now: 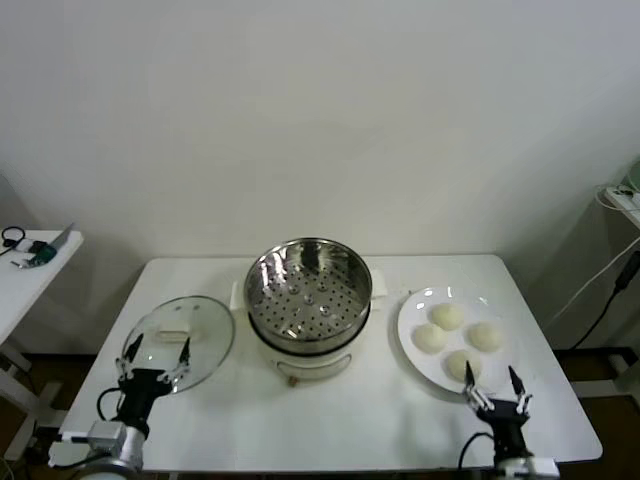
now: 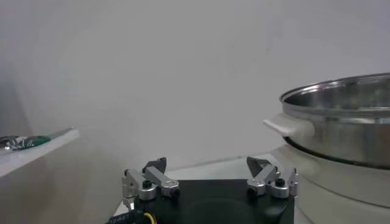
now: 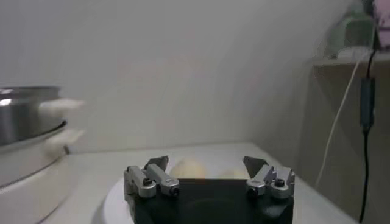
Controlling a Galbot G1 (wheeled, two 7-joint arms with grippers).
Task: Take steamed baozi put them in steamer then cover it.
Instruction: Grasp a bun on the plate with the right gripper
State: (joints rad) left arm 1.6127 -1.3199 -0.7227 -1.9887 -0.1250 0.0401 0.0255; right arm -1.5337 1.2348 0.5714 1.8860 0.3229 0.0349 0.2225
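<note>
We see a white bench point(image 1: 330, 420) carrying every item of the task; at its centre stands the steamer point(image 1: 309, 300), a shiny steel pot with a perforated tray inside, seated on a cream-white base with side handles; its top is uncovered and the tray holds nothing. To the robot's left of the steamer, just beside its base, the cover point(image 1: 180, 338) lies flat on the bench; it is a clear glass lid with a metal rim and a pale handle at its centre. To the robot's right of the steamer we find a flat white plate point(image 1: 413, 318); on it rest four baozi point(image 1: 448, 316), smooth cream-white buns grouped close together.

The left gripper point(image 1: 157, 354) hovers above the near left edge of the bench, at the near rim of the cover; its fingers are spread apart and hold nothing; in the left wrist view the left gripper point(image 2: 208, 174) shows the same wide gap, with the steamer point(image 2: 341, 122) to one side. The right gripper point(image 1: 491, 384) sits at the near right edge of the bench, just in front of the plate; its fingers are likewise spread and empty; in the right wrist view the right gripper point(image 3: 206, 170) faces the baozi point(image 3: 187, 168) on the plate.
</note>
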